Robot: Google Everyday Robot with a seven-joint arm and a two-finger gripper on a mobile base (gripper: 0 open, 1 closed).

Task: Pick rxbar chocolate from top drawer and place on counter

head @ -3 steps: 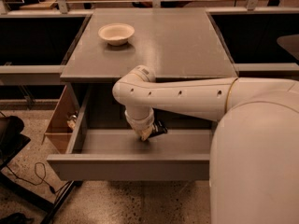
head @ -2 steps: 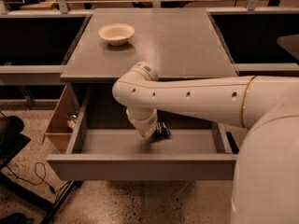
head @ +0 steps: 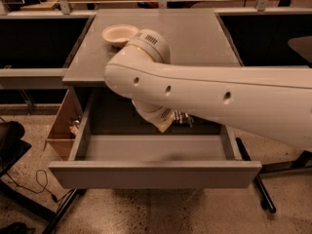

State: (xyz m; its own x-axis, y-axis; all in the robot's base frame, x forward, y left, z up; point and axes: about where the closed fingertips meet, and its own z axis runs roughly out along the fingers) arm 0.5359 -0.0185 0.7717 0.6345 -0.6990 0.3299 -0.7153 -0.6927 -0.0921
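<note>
The top drawer (head: 155, 174) is pulled open below the counter (head: 195, 38). Its grey floor shows bare where I can see it. My white arm reaches across the frame from the right and bends down into the drawer. My gripper (head: 179, 118) shows only as a dark part under the arm, over the back of the drawer, right of the middle. The rxbar chocolate does not show; the arm hides the spot around the gripper, so I cannot tell whether anything is held.
A white bowl (head: 119, 34) stands at the counter's back left, just behind my arm's elbow. A brown wooden side box (head: 62, 126) hangs left of the drawer. Dark recessed bays flank the counter. Cables lie on the floor at the lower left.
My arm has risen and come nearer the camera, now covering the counter's front edge. The gripper has lifted from the drawer floor and shifted right and back.
</note>
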